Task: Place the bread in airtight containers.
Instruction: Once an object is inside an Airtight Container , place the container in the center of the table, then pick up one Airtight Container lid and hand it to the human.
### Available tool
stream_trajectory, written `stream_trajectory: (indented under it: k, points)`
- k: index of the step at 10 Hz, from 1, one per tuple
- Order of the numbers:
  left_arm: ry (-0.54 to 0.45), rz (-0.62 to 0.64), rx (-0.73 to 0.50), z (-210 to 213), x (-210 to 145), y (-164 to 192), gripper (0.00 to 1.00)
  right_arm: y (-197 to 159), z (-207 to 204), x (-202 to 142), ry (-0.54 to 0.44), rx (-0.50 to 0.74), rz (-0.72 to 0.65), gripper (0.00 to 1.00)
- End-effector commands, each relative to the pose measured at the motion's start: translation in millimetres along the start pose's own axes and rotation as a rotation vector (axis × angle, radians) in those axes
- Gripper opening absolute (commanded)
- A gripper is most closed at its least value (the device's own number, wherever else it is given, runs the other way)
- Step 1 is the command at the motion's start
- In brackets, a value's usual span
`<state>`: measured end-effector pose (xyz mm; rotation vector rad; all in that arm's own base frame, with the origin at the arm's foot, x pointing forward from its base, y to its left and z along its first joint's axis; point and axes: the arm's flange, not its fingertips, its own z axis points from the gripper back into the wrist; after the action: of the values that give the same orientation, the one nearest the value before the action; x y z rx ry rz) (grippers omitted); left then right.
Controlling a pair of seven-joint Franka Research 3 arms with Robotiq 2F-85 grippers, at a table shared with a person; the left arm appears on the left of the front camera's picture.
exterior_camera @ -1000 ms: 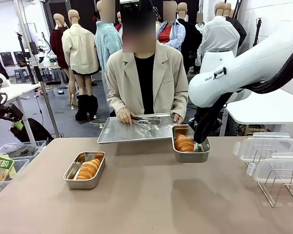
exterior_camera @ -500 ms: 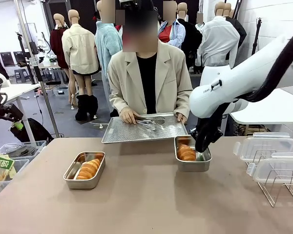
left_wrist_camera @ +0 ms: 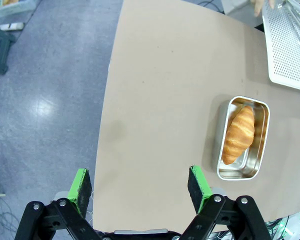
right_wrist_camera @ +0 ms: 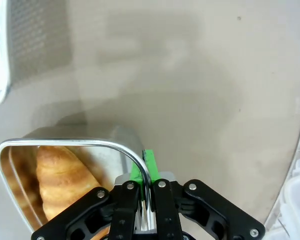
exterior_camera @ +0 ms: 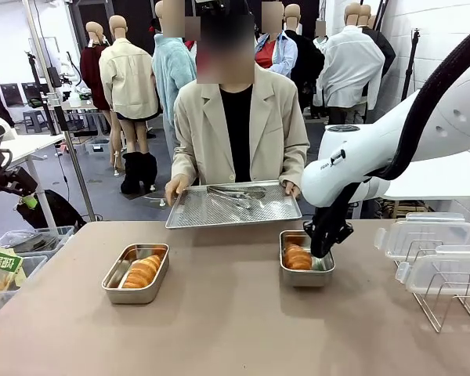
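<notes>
Your right arm [exterior_camera: 392,145] comes in from the right side, its white link sloping down toward the middle of the worktop [exterior_camera: 235,329]. From the wrist, the black right end effector [exterior_camera: 323,252] points almost straight down. Its fingers are pinched narrow on the side wall of the right tin [exterior_camera: 304,274]. In the right wrist view the tin's rounded rim [right_wrist_camera: 65,142] runs between the green pads [right_wrist_camera: 149,159] of that end effector [right_wrist_camera: 147,167]. The right roll [exterior_camera: 297,257] lies inside this tin, with a bare gap between it and the clamped wall [right_wrist_camera: 60,175].

Your left end effector [left_wrist_camera: 137,182] hangs high over the worktop's edge, looking down, with its fingers spread wide and nothing between them. Ahead of it and well apart sits the left tin [left_wrist_camera: 257,150], with the left roll [left_wrist_camera: 239,135] lying lengthwise inside. In the front view this tin [exterior_camera: 113,283] and its roll [exterior_camera: 142,271] sit on the left half of the worktop.

At the far side the person holds a perforated metal tray [exterior_camera: 204,210] by both ends. One hand [exterior_camera: 175,188] is on its left edge and the other hand [exterior_camera: 288,188] on its right. Tongs [exterior_camera: 236,193] lie on the tray. Clear lids [exterior_camera: 427,235] rest on a wire rack [exterior_camera: 446,301] at the right.
</notes>
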<state>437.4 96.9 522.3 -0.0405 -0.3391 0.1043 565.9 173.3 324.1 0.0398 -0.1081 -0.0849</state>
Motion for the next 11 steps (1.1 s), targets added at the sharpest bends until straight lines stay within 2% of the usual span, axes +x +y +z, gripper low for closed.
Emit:
stream_trajectory:
  k: [1,5,6,7,9,11]
  points:
    - [0.0,0.001,0.009,0,1,1,1.0,3,4,2,-0.004,-0.029,-0.029,0.22]
    - [0.0,0.001,0.009,0,1,1,1.0,5,22,-2,-0.04,-0.028,0.006,1.0]
    - [0.0,0.001,0.009,0,1,1,1.0,2,41,-9,-0.078,-0.035,0.036,1.0]
    - [0.0,0.001,0.009,0,1,1,1.0,-4,64,-19,-0.07,-0.009,0.15,1.0]
    - [0.0,0.001,0.009,0,1,1,1.0,-31,124,-39,-0.143,-0.026,0.264,1.0]
    - [0.0,0.001,0.009,0,1,1,1.0,-57,176,-45,-0.189,-0.118,0.259,1.0]
